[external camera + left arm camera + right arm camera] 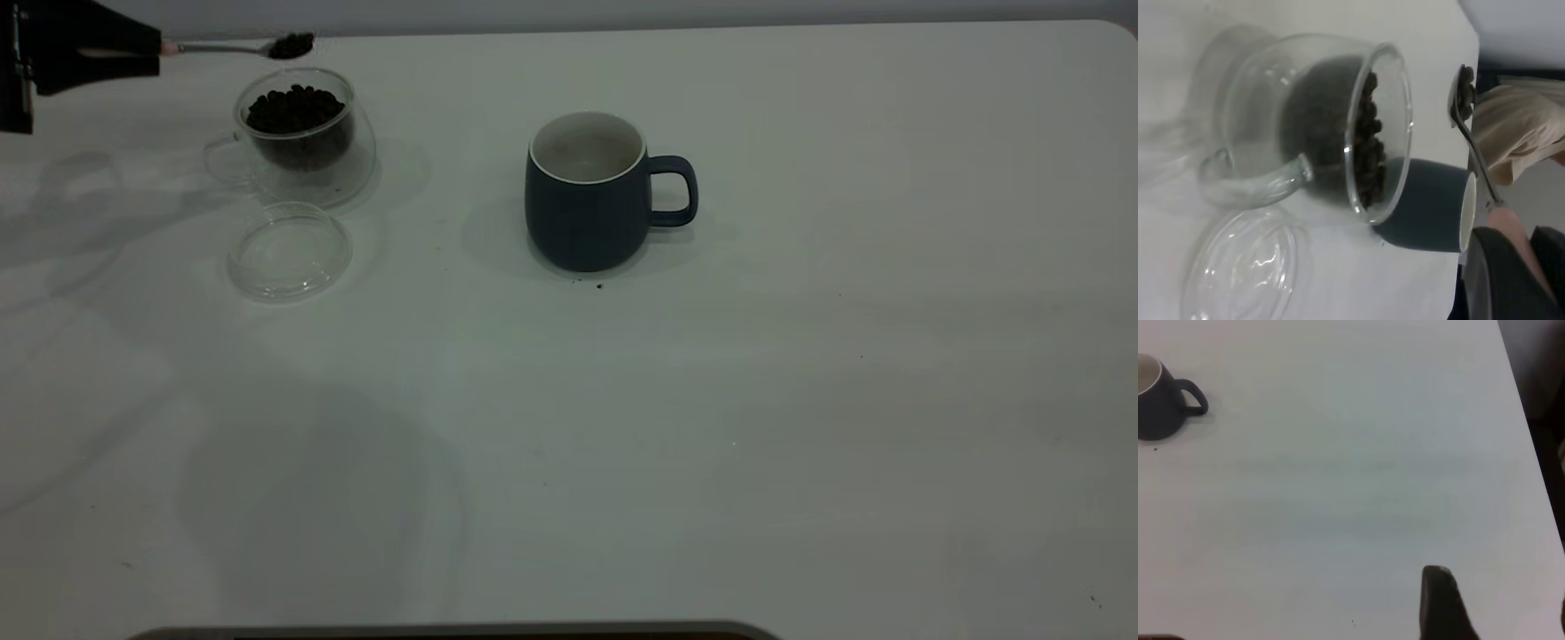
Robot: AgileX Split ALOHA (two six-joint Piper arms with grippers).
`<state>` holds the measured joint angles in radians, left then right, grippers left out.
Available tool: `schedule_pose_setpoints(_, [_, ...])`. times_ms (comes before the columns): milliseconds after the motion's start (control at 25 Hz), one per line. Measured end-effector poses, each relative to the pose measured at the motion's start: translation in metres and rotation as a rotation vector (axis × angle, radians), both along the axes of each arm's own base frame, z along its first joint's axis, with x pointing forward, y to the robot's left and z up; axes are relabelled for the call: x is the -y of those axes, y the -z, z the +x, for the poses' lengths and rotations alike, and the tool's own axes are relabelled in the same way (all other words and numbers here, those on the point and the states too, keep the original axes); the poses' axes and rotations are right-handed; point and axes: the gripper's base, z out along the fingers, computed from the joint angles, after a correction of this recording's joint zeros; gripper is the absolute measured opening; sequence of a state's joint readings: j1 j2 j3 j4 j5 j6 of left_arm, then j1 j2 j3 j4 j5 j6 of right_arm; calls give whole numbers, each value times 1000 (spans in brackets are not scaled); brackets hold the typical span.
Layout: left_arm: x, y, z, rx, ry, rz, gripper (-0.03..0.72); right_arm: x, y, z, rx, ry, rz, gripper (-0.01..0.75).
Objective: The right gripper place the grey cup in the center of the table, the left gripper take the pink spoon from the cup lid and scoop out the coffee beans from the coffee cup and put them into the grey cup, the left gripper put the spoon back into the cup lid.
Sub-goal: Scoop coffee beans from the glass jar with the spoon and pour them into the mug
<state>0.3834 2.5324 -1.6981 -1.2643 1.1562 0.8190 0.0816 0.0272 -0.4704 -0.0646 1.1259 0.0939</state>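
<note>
On the white surface there are two cups, one lid and one spoon. The grey cup stands upright near the middle, its handle toward the right arm's side, and its pale inside looks empty. The glass coffee cup stands well apart from it, on the left arm's side, and holds a heap of coffee beans. The clear cup lid lies flat just in front of the glass cup, with nothing on it. A few dark crumbs lie on the surface just before the grey cup.

The left gripper is at the far left edge, above the surface. Its fingers are clenched on the pink handle of the pink spoon. The spoon is held about level, and its bowl carries a small load of beans above and just behind the rim of the glass cup.

The left wrist view shows the glass cup from close, the beans through its wall, the lid beside it, and the grey cup behind; the spoon's bowl with beans appears at the edge.

The right wrist view shows only the grey cup far off and one dark finger of the right gripper over bare surface; that gripper's fingers are apart. The exterior view does not show the right arm.
</note>
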Motion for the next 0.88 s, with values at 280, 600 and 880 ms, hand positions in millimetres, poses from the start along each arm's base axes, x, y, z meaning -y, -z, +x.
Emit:
schedule_pose_setpoints(280, [23,-1,4,-3,49,-3,115,0,0,0,0,0,0,455])
schedule_pose_setpoints(600, [77,-1,9,-3,165,-5,115,0,0,0,0,0,0,455])
schedule_pose_setpoints(880, [113,-2,10,1,228,-22,115,0,0,0,0,0,0,455])
